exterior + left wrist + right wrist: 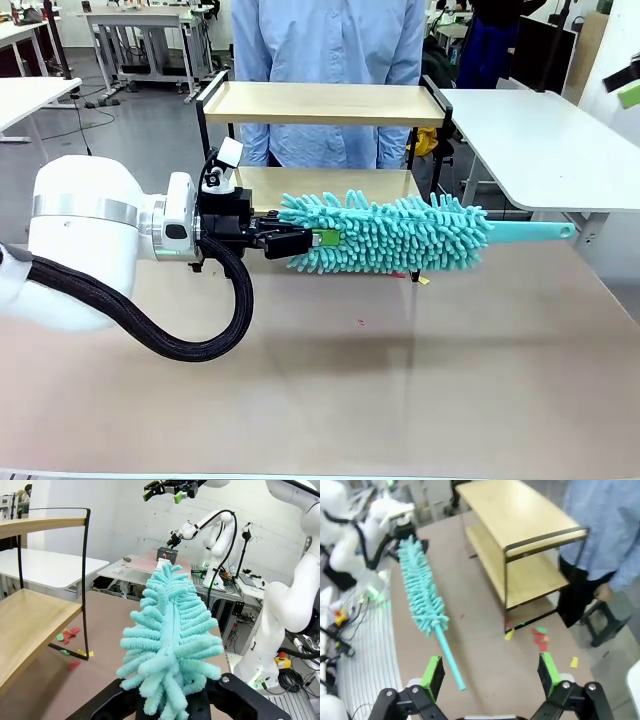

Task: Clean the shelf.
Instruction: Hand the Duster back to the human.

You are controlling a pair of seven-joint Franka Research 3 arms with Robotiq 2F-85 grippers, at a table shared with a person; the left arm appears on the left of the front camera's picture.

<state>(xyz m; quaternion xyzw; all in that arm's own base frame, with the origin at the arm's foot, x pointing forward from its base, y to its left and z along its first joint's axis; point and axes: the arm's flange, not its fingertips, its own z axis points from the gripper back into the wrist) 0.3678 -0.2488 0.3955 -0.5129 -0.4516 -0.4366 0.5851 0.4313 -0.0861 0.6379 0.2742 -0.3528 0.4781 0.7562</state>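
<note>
While your left gripper [300, 240] pinches the fluffy end of the teal duster [390, 233] tight between its jaws, the duster juts out level over the brown table [400, 380], its bare handle pointing away from the gripper. Your right gripper [490, 672] hangs above with jaws spread wide, holding nothing. The shelf [320, 105] stands just behind the duster, in front of the person [330, 40], and coloured scraps [540, 637] lie by its leg.

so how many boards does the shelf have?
2. The upper board sits at the top of the shelf's black frame; the lower board is beneath it, partly behind the teal duster, so some of it is hidden.
</note>
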